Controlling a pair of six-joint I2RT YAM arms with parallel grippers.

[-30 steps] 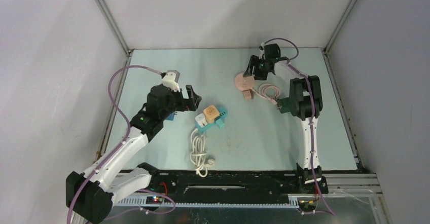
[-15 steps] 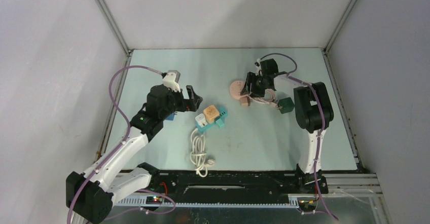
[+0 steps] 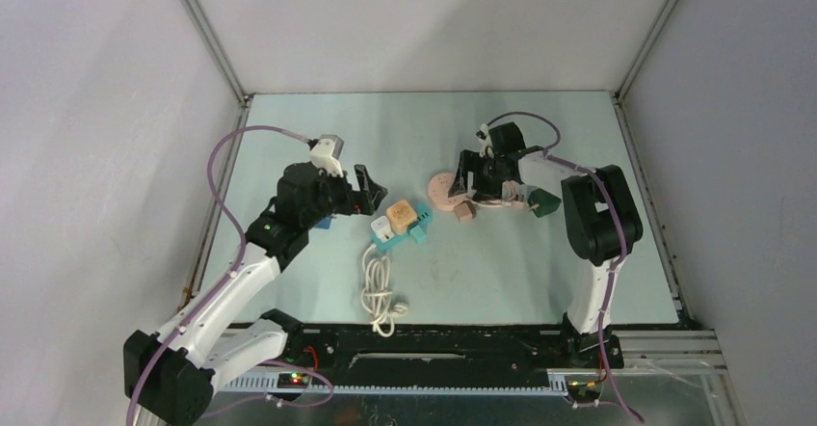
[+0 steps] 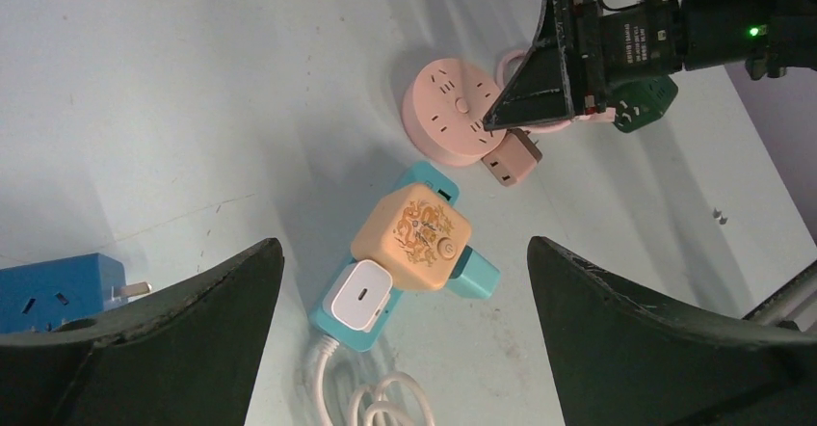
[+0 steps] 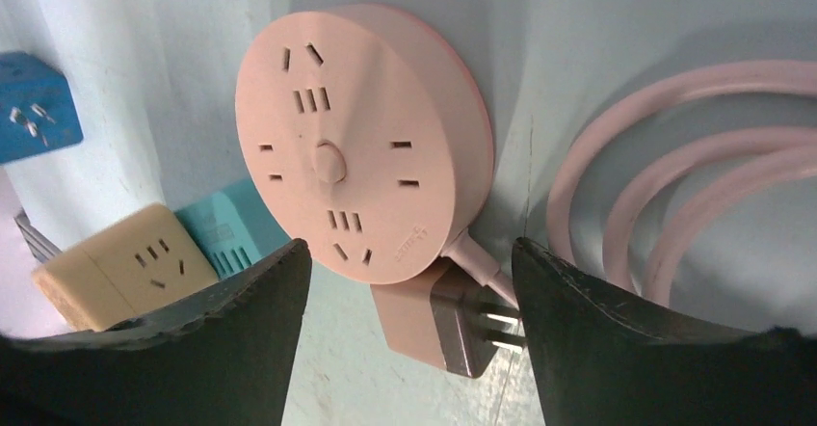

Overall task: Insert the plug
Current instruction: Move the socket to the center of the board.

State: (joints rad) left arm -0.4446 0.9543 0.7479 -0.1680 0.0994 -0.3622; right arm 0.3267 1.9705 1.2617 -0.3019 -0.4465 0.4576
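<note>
The plug is pink with two bare prongs and lies flat on the table against the rim of a round pink socket. My right gripper hangs open over it, one finger on each side, gripping nothing. In the top view the plug sits just in front of the round pink socket, under the right gripper. My left gripper is wide open and empty above a teal power strip that carries an orange cube adapter and a white charger.
The pink cord coils to the right of the socket. A dark green adapter lies by the right arm. A blue adapter sits under the left wrist. The strip's white cable loops toward the near edge.
The right gripper has come nearer and leftward, and the pink socket, plug and cord have shifted with it toward the teal strip. The green adapter is now uncovered. The left arm has barely moved.
</note>
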